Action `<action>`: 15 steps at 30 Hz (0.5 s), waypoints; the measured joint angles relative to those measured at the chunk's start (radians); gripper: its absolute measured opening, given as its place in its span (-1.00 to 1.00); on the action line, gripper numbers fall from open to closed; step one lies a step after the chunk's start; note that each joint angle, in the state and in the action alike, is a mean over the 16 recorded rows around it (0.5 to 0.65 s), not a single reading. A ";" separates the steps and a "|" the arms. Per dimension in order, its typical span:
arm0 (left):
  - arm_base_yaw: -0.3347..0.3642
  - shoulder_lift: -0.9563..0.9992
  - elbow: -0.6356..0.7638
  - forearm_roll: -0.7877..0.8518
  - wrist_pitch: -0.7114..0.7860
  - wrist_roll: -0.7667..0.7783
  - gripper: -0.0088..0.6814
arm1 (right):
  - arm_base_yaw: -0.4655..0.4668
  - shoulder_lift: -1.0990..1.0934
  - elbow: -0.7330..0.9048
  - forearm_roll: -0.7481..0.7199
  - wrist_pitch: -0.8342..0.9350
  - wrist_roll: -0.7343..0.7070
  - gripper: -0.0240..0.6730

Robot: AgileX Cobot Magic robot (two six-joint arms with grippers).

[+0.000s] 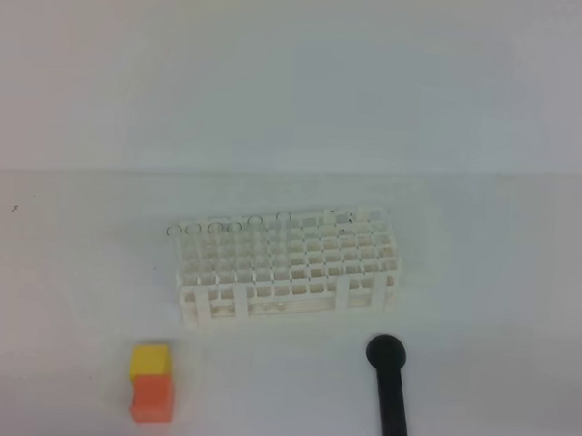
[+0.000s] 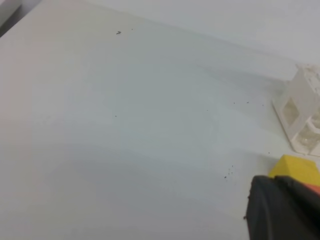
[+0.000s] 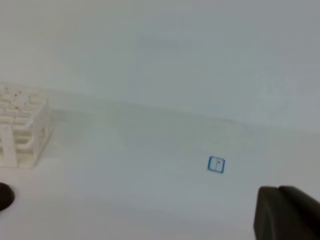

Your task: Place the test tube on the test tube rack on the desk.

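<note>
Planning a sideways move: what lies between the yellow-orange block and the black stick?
In the exterior high view, only bare desk lies between the yellow-orange block and the black stick; the test tube rack sits farther back.

The desk (image 1: 76, 267) beneath me is plain white with a few tiny dark specks. The test tube rack (image 1: 287, 266) is white, a lattice of small square holes in rows. Near my left gripper (image 2: 282, 210), which is black, sits a block (image 1: 151, 383), yellow above orange. A black stick (image 1: 392, 391) lies nearby. A small blue square outline (image 3: 216, 164) marks the white surface ahead of my black right gripper (image 3: 285, 212).
</note>
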 joint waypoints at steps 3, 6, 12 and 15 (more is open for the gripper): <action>0.000 0.000 0.000 0.000 0.000 0.000 -0.98 | -0.001 -0.027 0.041 -0.102 0.018 0.183 -0.94; 0.000 0.000 0.000 0.000 0.000 0.000 -0.98 | -0.009 -0.057 0.084 -0.167 0.036 0.302 -0.94; 0.000 0.001 0.000 0.000 0.000 0.000 -0.98 | -0.038 -0.106 0.145 -0.197 0.073 0.383 -0.94; 0.000 0.001 0.000 0.000 0.000 0.000 -0.98 | -0.055 -0.116 0.160 -0.199 0.093 0.399 -0.94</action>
